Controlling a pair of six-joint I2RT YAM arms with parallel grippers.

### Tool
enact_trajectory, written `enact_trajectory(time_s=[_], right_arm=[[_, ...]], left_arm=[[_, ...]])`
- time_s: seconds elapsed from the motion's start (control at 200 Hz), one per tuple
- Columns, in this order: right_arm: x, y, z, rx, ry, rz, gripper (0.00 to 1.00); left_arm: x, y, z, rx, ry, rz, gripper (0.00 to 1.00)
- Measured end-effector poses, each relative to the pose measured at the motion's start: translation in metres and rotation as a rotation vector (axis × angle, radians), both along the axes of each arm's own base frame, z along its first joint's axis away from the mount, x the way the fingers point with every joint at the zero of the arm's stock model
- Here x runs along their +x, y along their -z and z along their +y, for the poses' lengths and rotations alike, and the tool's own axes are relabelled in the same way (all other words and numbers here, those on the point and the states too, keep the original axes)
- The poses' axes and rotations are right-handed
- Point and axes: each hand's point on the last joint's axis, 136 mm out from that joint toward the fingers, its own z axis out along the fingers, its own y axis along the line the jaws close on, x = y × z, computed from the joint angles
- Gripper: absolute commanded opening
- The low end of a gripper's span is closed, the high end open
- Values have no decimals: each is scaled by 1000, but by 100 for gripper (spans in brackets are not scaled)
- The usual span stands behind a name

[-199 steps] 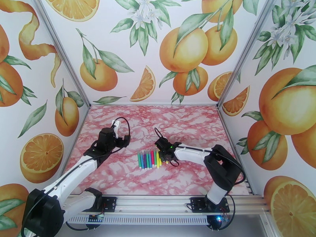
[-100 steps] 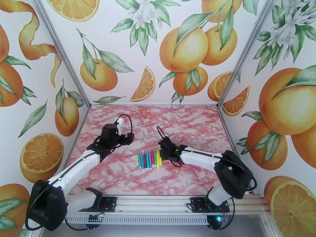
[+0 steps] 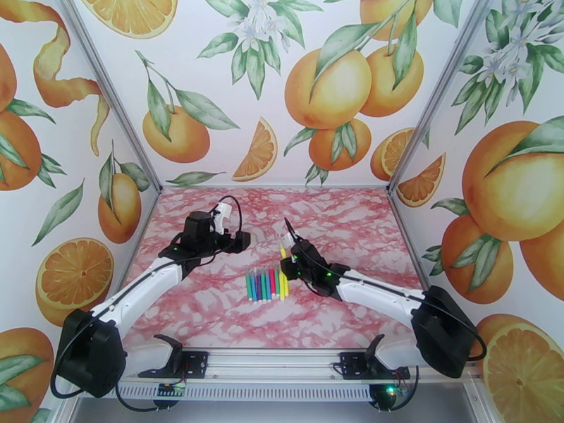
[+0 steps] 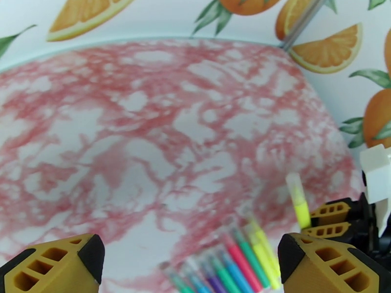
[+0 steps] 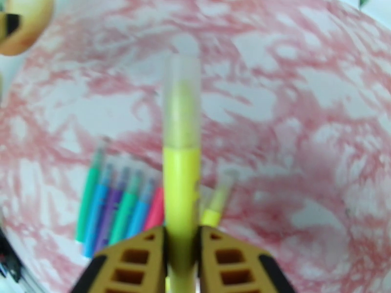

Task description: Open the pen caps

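Right tool (image 5: pixel 182 242) clamps a thin yellow marker (image 5: pixel 182 186), frosted cap (image 5: pixel 182 103) seemingly on; left tool (image 4: pixel 190 252) gapes wide.

I see the row of pens (image 3: pixel 266 284) lying side by side on the worktop (image 3: pixel 331 220), about at its middle and nearer the arm bases than either end effector. My right end effector (image 3: pixel 287 261) sits just behind the row's right end, gripping a single pen (image 3: pixel 283 249) raised off the worktop, its cap (image 5: pixel 182 101) on the end farthest from the fingers. My left end effector (image 3: pixel 238 242) hovers behind and left of the row, apart from the raised pen.
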Motion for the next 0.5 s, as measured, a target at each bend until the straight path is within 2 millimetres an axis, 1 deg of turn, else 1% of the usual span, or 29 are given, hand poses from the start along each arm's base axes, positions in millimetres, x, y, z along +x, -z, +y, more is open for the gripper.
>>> enact_trajectory(time_s=[0.1,0.245,0.5], right_arm=[[-1,-12,9,50,-43,-32,21],[-1,-23,19,90,-86,-62,22],[-2,-31,27,116,-131,-88,21]], left_arm=[[-3,-3,-11,-52,39,31,96],[-5,-10,-25,-125,93,63,93],[-11,-20,-46,-253,164,108,88]])
